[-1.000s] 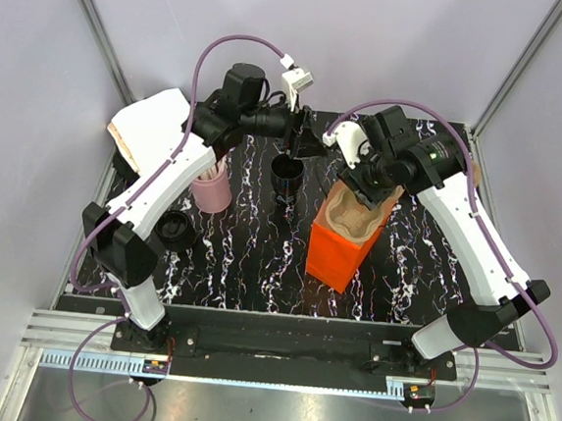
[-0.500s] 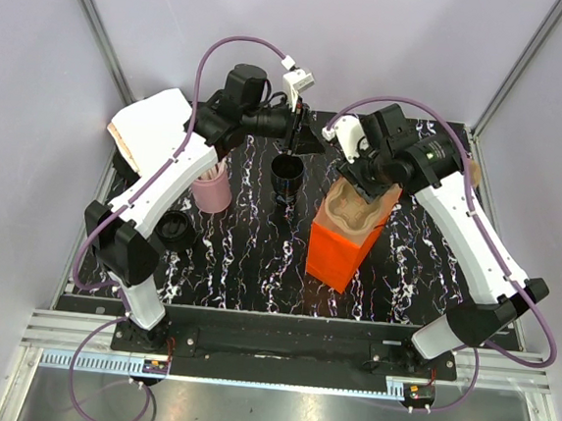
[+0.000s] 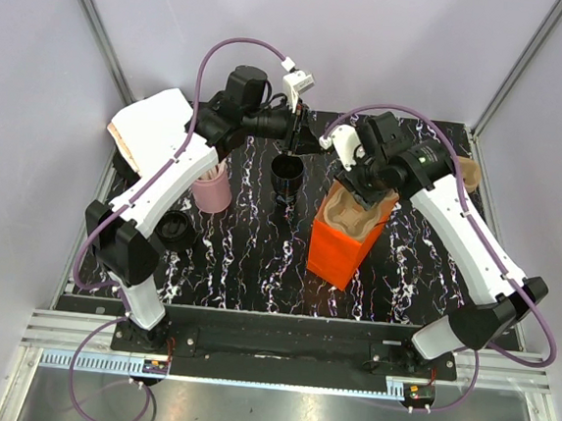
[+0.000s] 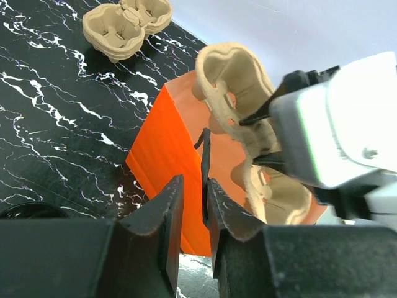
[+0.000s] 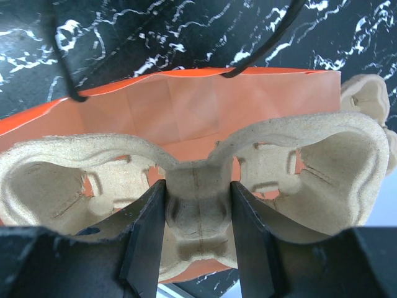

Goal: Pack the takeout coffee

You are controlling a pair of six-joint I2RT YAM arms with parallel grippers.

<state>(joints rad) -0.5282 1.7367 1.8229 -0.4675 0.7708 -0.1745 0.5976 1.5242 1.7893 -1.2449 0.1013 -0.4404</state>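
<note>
Pink cup (image 3: 211, 187) of sticks stands left; spare pulp carrier (image 4: 127, 28), perhaps stacked, far right.

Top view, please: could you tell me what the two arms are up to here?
The right hand grips a cardboard carrier by its middle ridge, holding it in the mouth of the orange bag. The left hand is closing on the bag's black handle. A black cup stands beside the bag and another near the pink cup; neither is packed yet.
</note>
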